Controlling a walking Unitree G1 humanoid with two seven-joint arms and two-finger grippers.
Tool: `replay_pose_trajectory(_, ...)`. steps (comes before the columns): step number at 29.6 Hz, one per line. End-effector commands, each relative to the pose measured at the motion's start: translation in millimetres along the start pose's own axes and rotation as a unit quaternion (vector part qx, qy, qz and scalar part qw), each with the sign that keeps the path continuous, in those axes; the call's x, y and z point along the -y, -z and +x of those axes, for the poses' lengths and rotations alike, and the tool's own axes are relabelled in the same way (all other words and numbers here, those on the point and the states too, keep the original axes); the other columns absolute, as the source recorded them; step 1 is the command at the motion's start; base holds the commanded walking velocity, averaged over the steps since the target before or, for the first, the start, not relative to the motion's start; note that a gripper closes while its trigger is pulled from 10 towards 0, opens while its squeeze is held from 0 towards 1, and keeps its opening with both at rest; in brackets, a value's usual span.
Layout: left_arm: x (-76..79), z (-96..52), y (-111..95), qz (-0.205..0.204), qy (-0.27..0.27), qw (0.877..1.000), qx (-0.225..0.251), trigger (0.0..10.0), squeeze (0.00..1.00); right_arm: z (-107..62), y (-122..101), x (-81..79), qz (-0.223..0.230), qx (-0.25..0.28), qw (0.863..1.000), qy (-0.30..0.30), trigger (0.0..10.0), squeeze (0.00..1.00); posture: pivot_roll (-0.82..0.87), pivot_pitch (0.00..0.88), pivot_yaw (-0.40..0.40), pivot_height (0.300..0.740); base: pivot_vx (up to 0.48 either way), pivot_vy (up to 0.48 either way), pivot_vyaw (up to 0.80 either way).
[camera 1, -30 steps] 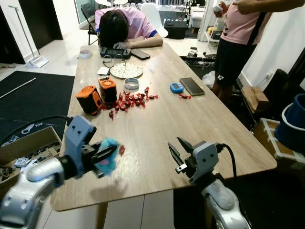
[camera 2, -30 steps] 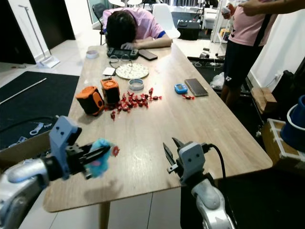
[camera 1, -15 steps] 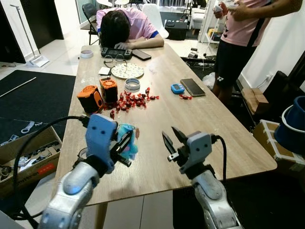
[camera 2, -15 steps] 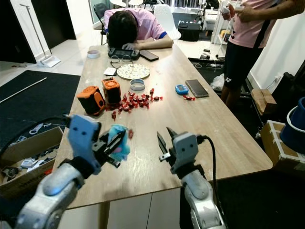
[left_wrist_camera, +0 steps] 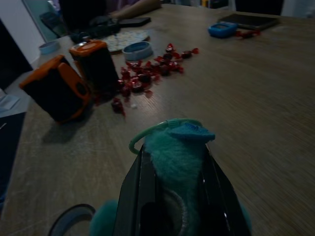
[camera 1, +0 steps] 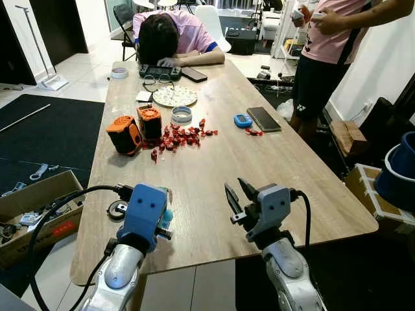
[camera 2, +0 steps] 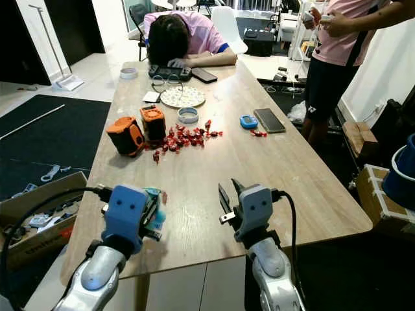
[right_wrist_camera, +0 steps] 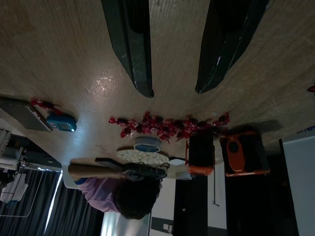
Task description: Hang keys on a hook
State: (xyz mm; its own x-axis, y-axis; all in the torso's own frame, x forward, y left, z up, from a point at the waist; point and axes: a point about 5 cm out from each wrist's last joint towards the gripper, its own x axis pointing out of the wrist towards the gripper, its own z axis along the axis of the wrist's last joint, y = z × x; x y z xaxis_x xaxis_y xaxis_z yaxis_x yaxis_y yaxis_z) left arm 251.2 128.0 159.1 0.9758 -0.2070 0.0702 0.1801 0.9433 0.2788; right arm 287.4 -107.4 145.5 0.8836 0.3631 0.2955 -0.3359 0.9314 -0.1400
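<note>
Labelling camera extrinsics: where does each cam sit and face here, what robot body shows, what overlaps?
Head stereo pair: looks forward and down the wooden table; both arms, left claw, right claw.
Left wrist: along the claw shut on the teal plush keychain, toward the red candies.
Right wrist: along the open claw's fingers, over the table.
Shared: candies, orange boxes.

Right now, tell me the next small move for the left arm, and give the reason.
Probably lift the left tool off the wooden table and turn to look for a hook. Its fingers are shut on the fluffy teal keychain, so the grasp looks done, and no hook can be seen on the table.
</note>
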Motion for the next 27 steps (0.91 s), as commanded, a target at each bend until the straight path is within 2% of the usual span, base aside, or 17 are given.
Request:
replay_pose_trajectory(1,3.3,-3.2,-1.2,-0.003,0.016,1.0,0.006,10.0,0.0,-3.7,5.4,0.6,-0.003,-0.01,1.0,0.001,10.0,0.0,0.1,0.098,-0.039,0.74,0.0,0.0,0.0)
replay_pose_trajectory(6,3.0,-9.2,-2.4,-0.008,0.04,0.999,0.011,10.0,0.0,-6.5,5.8,5.8,-0.01,-0.013,1.0,0.001,10.0,0.0,0.1,0.101,-0.039,0.74,0.0,0.0,0.0)
replay_pose_trajectory(12,-2.1,-3.9,-7.8,-0.016,0.03,0.999,0.02,10.0,0.0,-11.7,5.8,15.3,-0.019,-0.019,1.0,0.01,10.0,0.0,0.09,0.103,-0.035,0.74,0.0,0.0,0.0)
replay_pose_trajectory(21,1.5,-0.7,-6.7,-0.023,0.025,0.999,0.019,10.0,0.0,-12.7,6.0,14.6,-0.021,-0.02,1.0,0.012,10.0,0.0,0.08,0.108,-0.029,0.74,0.0,0.0,0.0)
replay_pose_trajectory(27,0.7,-0.6,-5.0,-0.023,0.01,1.0,0.015,10.0,0.0,-12.1,7.6,8.5,-0.009,-0.023,1.0,0.004,10.0,0.0,0.09,0.114,-0.039,0.74,0.0,0.0,0.0)
